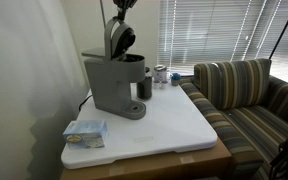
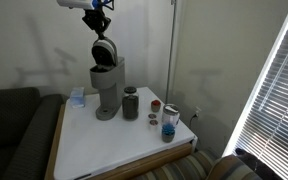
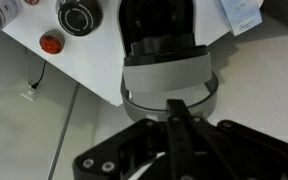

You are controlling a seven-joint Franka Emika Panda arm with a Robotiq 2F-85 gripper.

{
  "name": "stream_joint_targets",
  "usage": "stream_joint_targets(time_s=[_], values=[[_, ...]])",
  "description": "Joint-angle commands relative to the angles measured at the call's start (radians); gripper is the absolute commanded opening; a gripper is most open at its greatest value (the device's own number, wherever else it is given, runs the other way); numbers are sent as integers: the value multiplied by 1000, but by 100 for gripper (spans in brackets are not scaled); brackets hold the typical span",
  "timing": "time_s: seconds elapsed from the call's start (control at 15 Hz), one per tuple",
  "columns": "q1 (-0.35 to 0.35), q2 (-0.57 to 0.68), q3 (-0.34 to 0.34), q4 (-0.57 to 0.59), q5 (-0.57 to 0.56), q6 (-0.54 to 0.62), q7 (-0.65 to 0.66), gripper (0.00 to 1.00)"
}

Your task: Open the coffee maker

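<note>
The grey coffee maker stands at the back of the white table top, seen in both exterior views. Its rounded lid is swung up and stands raised over the open head. My gripper is right above the raised lid's top edge. In the wrist view the two fingers lie pressed together, with their tip at the rim of the lid. Below the lid the dark open head shows. I see nothing between the fingers.
A dark jar stands next to the machine. Small jars and a red-lidded one stand further along. A blue-white packet lies near the table corner. A striped sofa adjoins the table; window blinds behind.
</note>
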Motion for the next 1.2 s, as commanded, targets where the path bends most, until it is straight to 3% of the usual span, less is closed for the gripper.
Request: stream_joint_targets(time_s=[0.0,0.6,1.13], values=[[-3,45,6,10,17,104,22,0],[-4,13,0,-58,22,178,62,0],[21,-234,-44,-358,-100,124,163,0]])
